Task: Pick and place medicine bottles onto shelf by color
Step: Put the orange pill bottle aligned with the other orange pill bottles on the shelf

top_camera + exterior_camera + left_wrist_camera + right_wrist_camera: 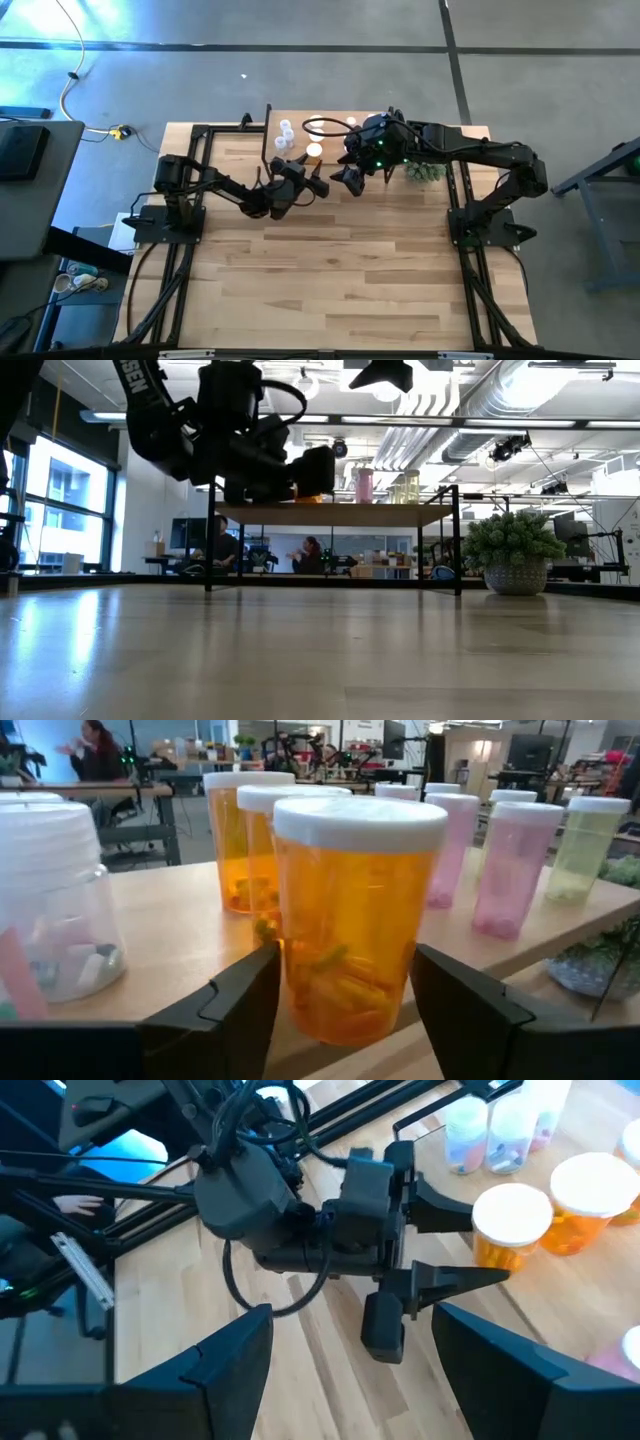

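The light-wood shelf stands at the table's far side. On it stand clear bottles, two orange ones, pink ones and two yellow-green ones, all white-capped. My left gripper is at the shelf's near edge, opening around another orange bottle. My right gripper hangs open and empty just right of it, above the table; its fingers frame the left gripper. My left gripper has the orange bottle's lower body between its two fingers, one on each side. The fingers come about level from the table's near side. The bottle stands upright over the shelf's near edge; whether its base rests on the board, I cannot tell.
A green spiky plant in a pot stands right of the shelf, close under my right arm. A black cable loop lies over the shelf. Bare tabletop stretches toward the near edge. People sit in the room beyond.
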You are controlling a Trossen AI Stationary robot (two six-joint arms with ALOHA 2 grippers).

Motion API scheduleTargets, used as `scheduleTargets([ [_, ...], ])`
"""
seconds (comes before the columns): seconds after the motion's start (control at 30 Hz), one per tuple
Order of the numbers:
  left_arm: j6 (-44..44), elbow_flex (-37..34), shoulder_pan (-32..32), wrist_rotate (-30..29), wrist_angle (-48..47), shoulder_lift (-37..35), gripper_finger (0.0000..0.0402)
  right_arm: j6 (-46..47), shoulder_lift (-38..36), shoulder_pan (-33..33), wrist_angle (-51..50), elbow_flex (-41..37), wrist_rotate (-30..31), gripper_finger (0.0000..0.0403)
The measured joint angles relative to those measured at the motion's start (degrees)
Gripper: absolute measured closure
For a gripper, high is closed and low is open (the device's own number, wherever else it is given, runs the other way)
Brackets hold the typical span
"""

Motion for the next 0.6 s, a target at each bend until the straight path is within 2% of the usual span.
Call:
scheduleTargets([
  [0.23,-0.3,0.1,0.0,0.1,0.3,-0.1,0.0156,1.3,0.0,0.0,0.0,0.0,-1.9,0.0139],
  [0.6,-0.2,0.1,-0.4,-1.0,0.5,-0.1,0.0151,1.3,0.0,0.0,0.0,0.0,-1.9,0.0139],
])
